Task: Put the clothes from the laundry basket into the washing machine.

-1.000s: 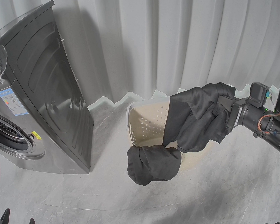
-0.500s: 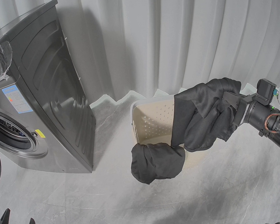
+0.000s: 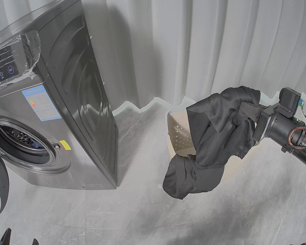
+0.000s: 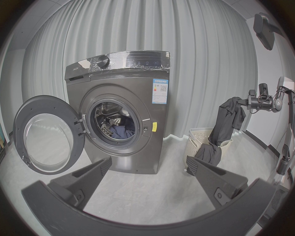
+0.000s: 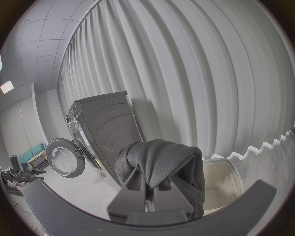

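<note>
The right claw (image 5: 149, 184) is holding a dark garment (image 3: 214, 133) with its fingers closed tight on the cloth, above the laundry basket (image 3: 178, 133). The garment's lower end is hanging over the basket's rim. The left claw (image 4: 148, 161) is wide open and empty, low before the washing machine (image 4: 153, 123). The machine's door (image 4: 46, 135) is standing open, and some clothes (image 4: 121, 130) are lying inside.

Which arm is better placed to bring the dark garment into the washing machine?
Right. The right gripper is shut on the dark garment, partly lifted from the basket. The left gripper is open and holds nothing.
</note>
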Robot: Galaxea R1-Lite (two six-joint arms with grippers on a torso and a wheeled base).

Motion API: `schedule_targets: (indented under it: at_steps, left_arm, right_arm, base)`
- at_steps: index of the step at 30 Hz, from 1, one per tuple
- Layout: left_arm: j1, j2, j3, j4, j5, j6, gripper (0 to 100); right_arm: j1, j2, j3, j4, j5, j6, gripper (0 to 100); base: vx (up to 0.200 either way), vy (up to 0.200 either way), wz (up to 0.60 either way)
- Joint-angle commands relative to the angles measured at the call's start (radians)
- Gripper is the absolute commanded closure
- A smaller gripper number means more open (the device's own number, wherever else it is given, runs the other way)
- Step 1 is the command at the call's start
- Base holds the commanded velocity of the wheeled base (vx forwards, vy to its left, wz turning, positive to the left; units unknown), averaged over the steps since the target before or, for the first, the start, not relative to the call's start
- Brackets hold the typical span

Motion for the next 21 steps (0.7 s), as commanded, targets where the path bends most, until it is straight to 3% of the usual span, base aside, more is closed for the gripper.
schedule_targets:
  at_steps: [1,19,21]
  left_arm:
    - [0.001,-0.012,0.015,0.001,0.000,0.000,0]
    - [0.001,-0.011,0.015,0.001,0.000,0.000,0]
    - [0.001,-0.011,0.015,0.001,0.000,0.000,0]
  right_arm:
    - [0.002,0.001,-0.003,-0.001,0.000,-0.001,100]
    - [0.013,0.001,-0.012,-0.021,0.000,0.000,100]
    - [0.013,0.001,-0.003,-0.021,-0.002,-0.001,100]
  base:
    - [0.000,0.200,0.00]
    - [0.000,0.200,0.00]
    - [0.000,0.000,0.00]
